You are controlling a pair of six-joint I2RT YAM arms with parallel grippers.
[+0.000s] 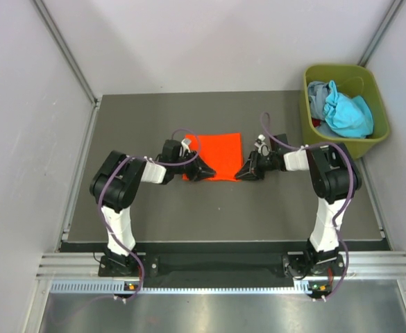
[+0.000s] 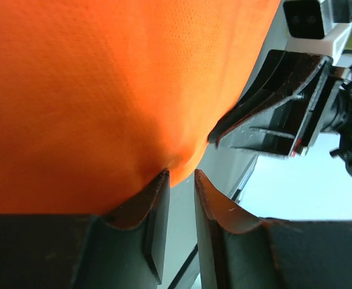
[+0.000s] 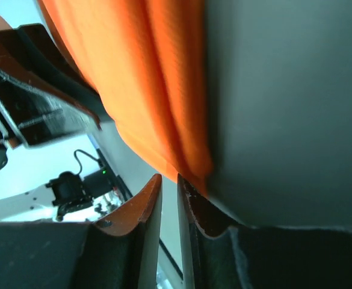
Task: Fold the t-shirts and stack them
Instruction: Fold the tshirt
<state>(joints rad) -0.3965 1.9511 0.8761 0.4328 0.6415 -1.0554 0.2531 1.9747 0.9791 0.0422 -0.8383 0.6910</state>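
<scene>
shirt: orange t-shirt point(image 3: 145, 78), soft folds running top to middle
right gripper point(image 3: 177, 180): jaws just a thin slit apart, shirt edge right at one tip
table point(image 3: 284, 90): dark, right side

At the far right corner of the dark grey flat table top point(image 1: 223, 215) before me stands an olive-green rectangular plastic bin point(image 1: 338, 68), upright, with its open mouth upward. Plain white wall panels point(image 1: 209, 41) close the table at the left, the back and the right. Along the near edge I see a silver ribbed aluminium rail point(image 1: 71, 263).
</scene>
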